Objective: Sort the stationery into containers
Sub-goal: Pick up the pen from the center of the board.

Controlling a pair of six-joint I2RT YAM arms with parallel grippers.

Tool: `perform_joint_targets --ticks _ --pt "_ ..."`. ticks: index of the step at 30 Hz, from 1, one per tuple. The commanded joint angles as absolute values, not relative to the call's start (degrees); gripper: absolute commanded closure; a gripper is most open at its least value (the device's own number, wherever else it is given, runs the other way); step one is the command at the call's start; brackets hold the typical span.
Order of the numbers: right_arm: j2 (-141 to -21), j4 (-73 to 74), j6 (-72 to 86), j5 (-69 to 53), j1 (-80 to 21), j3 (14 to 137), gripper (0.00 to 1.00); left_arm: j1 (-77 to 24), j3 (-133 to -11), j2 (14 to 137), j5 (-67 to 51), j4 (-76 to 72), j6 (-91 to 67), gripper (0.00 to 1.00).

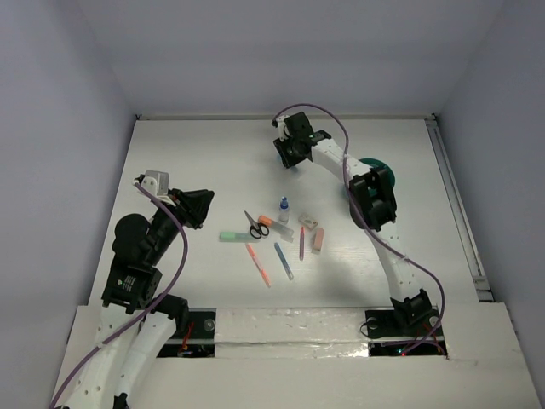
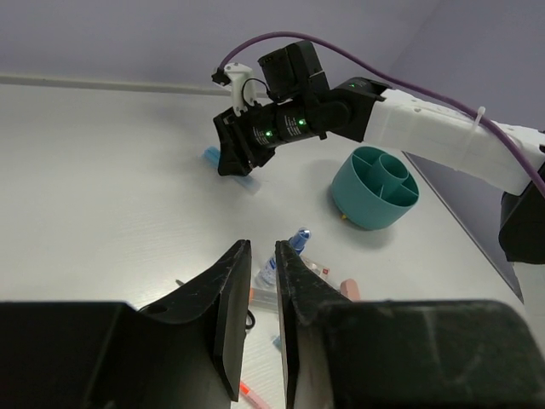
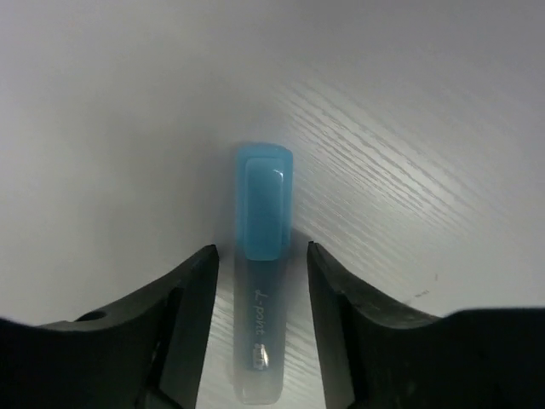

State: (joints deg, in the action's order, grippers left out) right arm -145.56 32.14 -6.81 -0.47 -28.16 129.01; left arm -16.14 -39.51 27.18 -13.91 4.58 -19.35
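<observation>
Barely started. Cup (image 2: 358, 204) looks empty, as far as the angle shows. Right gripper (image 3: 260, 256) straddles the blue marker (image 3: 263, 200), which lies flat on the table; jaws sit just off its sides, no grip yet. Left gripper (image 2: 262, 247) is narrow and empty, hovering. Scissors (image 1: 256, 226) and the other items lie mid-table, unsorted.

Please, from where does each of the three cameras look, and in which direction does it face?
Top external: above and behind the arm bases, facing down at the table; both arms show.
Left wrist: on the left arm, facing across the table toward the teal cup and right tool; the left tool shows below.
Right wrist: on the right arm, facing down at the light-blue marker; its own fingers flank it.
Shared: top and left wrist views both show the teal cup and right tool.
</observation>
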Motion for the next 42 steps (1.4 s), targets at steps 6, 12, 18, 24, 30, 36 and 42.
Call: perform_joint_targets --ticks 6,12,18,24,30,36,42 --pt "-146.8 34.7 -7.9 2.5 -27.9 131.7 0.25 -16.4 -39.6 26.9 -15.5 1.7 -18.8 0.85" --pt "-149.6 33.8 -7.7 4.7 -27.9 134.0 0.38 -16.4 -39.6 27.1 -15.4 1.6 -18.9 0.84" --pt "-149.4 31.6 -7.1 3.7 -27.9 133.1 0.80 -16.4 -39.6 27.2 -15.6 1.4 -18.9 0.84" --pt "-134.3 13.2 -6.5 8.8 -27.9 115.9 0.86 -16.4 -39.6 27.1 -15.5 1.4 -18.9 0.84" --pt "-112.1 -7.0 -4.7 16.6 -27.9 95.4 0.85 -16.4 -39.5 26.9 -15.2 1.3 -18.7 0.82" --pt "-100.1 -16.2 -2.5 25.0 -26.7 79.4 0.85 -16.4 -39.4 26.6 -15.4 1.2 -18.8 0.82" --pt "-95.5 -21.2 2.4 26.1 -22.5 68.6 0.83 -16.4 -39.4 26.7 -15.8 1.1 -18.8 0.81"
